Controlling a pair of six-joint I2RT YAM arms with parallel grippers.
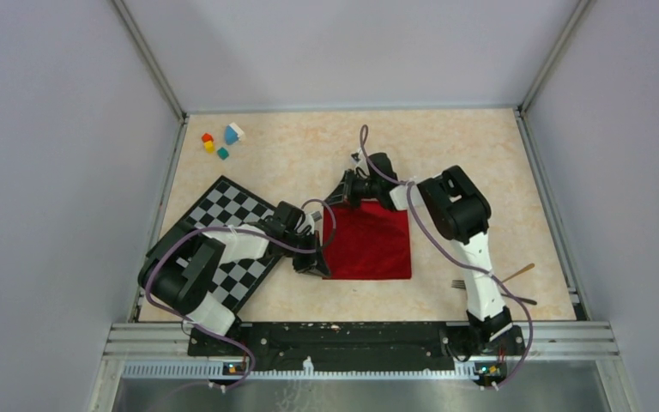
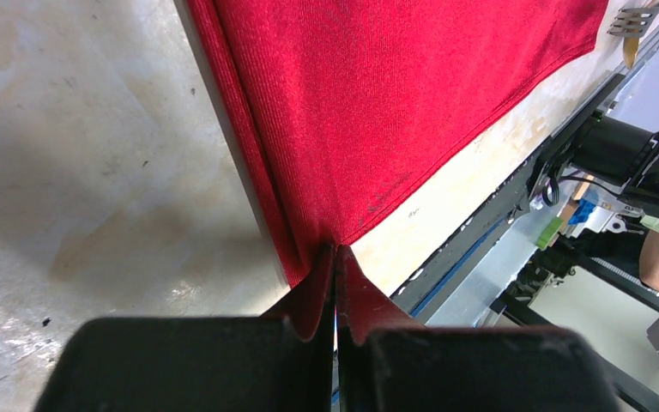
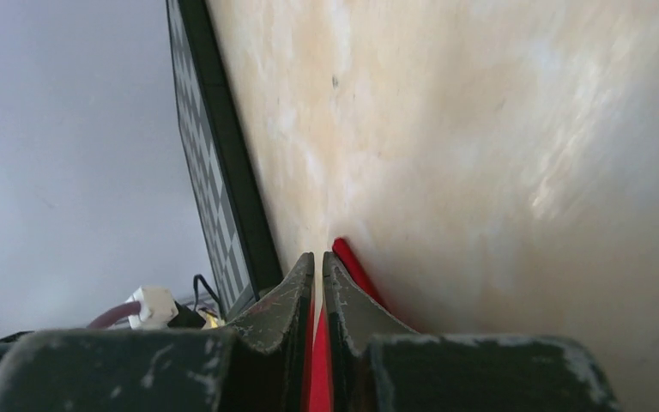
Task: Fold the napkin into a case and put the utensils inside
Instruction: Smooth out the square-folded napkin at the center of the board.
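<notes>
The red napkin (image 1: 373, 245) lies flat in the middle of the table. My left gripper (image 1: 317, 268) is shut on its near left corner; in the left wrist view the cloth (image 2: 377, 103) runs into the closed tips (image 2: 335, 249). My right gripper (image 1: 343, 199) is shut on the far left corner, and in the right wrist view red cloth (image 3: 352, 262) shows between its fingers (image 3: 318, 256). The fork (image 1: 456, 284) and the tan-handled spoon (image 1: 519, 272) lie near the right arm's base, partly hidden by it. The fork's tines (image 2: 631, 19) show beyond the napkin's edge.
A black-and-white checkered mat (image 1: 223, 232) lies under the left arm, left of the napkin; its edge (image 3: 214, 172) shows in the right wrist view. Small coloured blocks (image 1: 221, 142) sit at the far left corner. Grey walls enclose the table on three sides.
</notes>
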